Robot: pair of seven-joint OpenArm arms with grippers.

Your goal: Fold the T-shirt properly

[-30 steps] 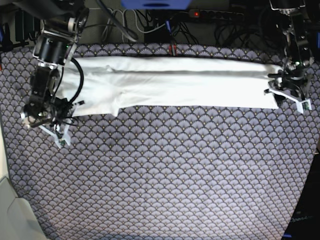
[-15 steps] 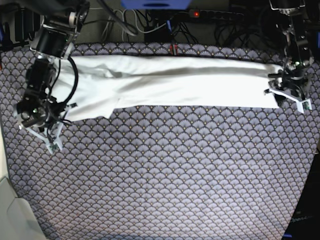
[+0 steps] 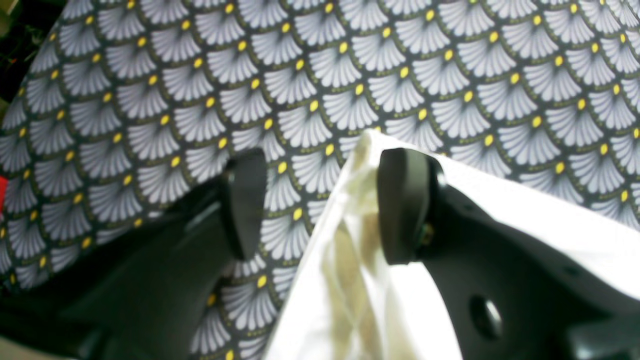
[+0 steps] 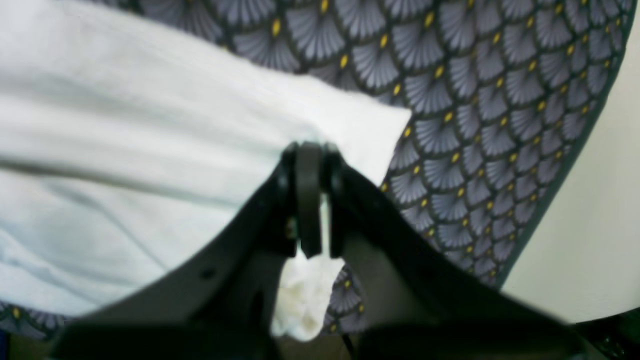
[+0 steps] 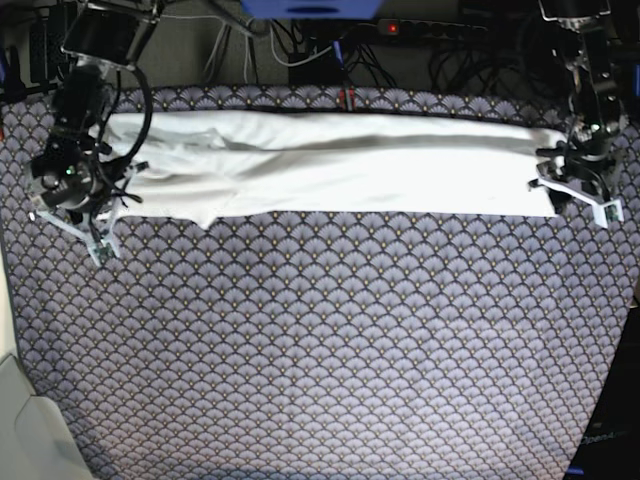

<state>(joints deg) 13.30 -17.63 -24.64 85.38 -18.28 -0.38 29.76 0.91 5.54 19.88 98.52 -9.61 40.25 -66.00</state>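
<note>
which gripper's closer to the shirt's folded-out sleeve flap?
Right. The right gripper sits at the sleeve flap end of the T-shirt; the left gripper is at the opposite end.

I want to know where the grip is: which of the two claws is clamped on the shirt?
The right claw, pinched shut on the white cotton T-shirt; the left claw gapes open at its corner.

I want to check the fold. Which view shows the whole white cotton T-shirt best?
The base view: the white cotton T-shirt lies there as one long folded band on the patterned cloth. Each wrist view shows only one end, close and blurred.
</note>
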